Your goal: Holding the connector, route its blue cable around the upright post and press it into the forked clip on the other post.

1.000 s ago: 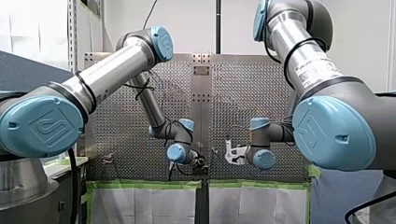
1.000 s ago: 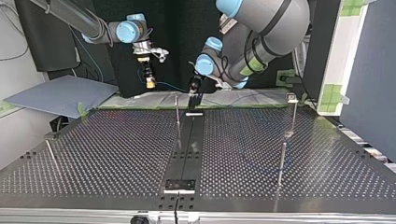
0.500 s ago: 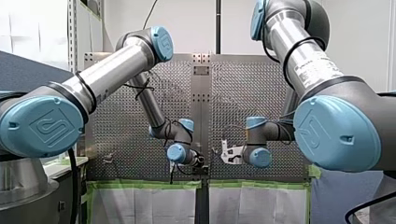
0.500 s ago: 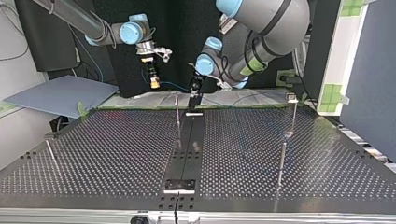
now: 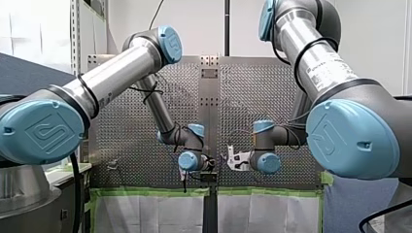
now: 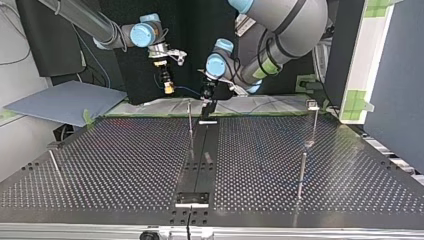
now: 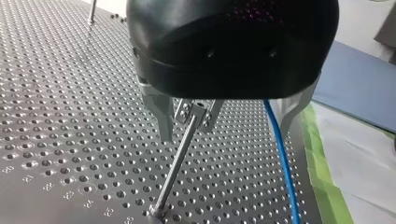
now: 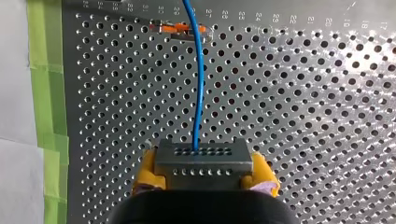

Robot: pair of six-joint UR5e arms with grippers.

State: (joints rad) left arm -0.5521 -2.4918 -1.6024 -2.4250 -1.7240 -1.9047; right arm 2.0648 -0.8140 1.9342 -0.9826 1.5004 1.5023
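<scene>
Going across the top view from its left: my right end effector point(image 6: 169, 90) hangs off a bent wrist, pointing down over the bench's point(image 6: 125, 165) far edge. Its yellow pads are clamped on the two sides of the grey connector point(image 8: 201, 161).

I'd say that block is the right place to hold, since it looks rigid and light and the pads should keep it from slipping. The blue cable point(image 8: 200, 93) leaves the connector's face and runs ahead past an orange fitting point(image 8: 180, 29) on the bench. It's thin and looks floppy but a bit springy (I'd expect it to bow rather than kink), so it probably needs gentle tension.

Further right, my left end effector point(image 7: 225, 133) also points down. Its metal fingers are spread wide, with the forked clip point(image 7: 195, 112) on its slim post point(image 7: 175, 168) between them. The cable passes inside one finger, not in the fork.
</scene>
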